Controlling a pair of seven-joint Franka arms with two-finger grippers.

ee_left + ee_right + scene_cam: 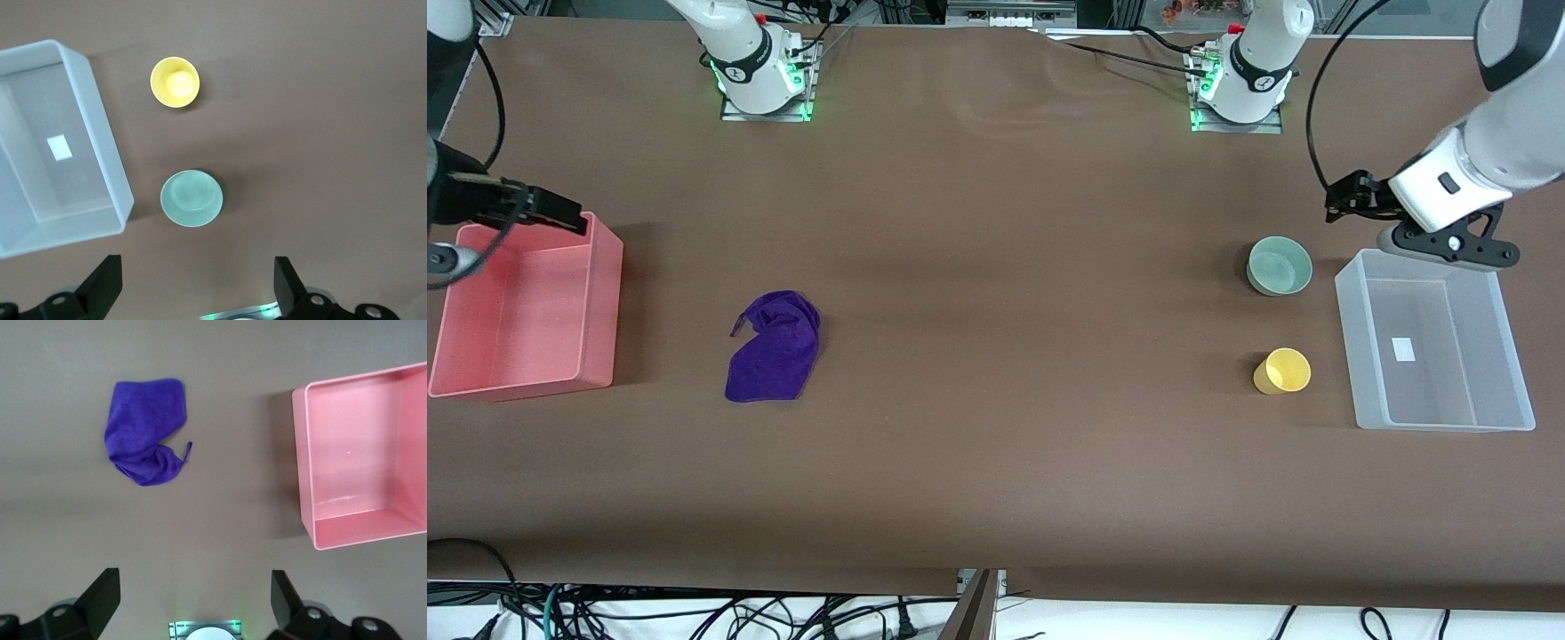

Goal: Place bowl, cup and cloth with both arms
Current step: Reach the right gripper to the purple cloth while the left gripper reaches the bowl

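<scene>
Bowl (pixel 1280 265) first: lower the left gripper (pixel 195 283), fingers apart, squarely over one wall. Right gripper (pixel 190 600), also spread, takes the cloth (pixel 775 345) mid-bunch.

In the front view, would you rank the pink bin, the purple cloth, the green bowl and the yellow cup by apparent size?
1. Pink bin
2. Purple cloth
3. Green bowl
4. Yellow cup, only slightly smaller than the bowl
</scene>
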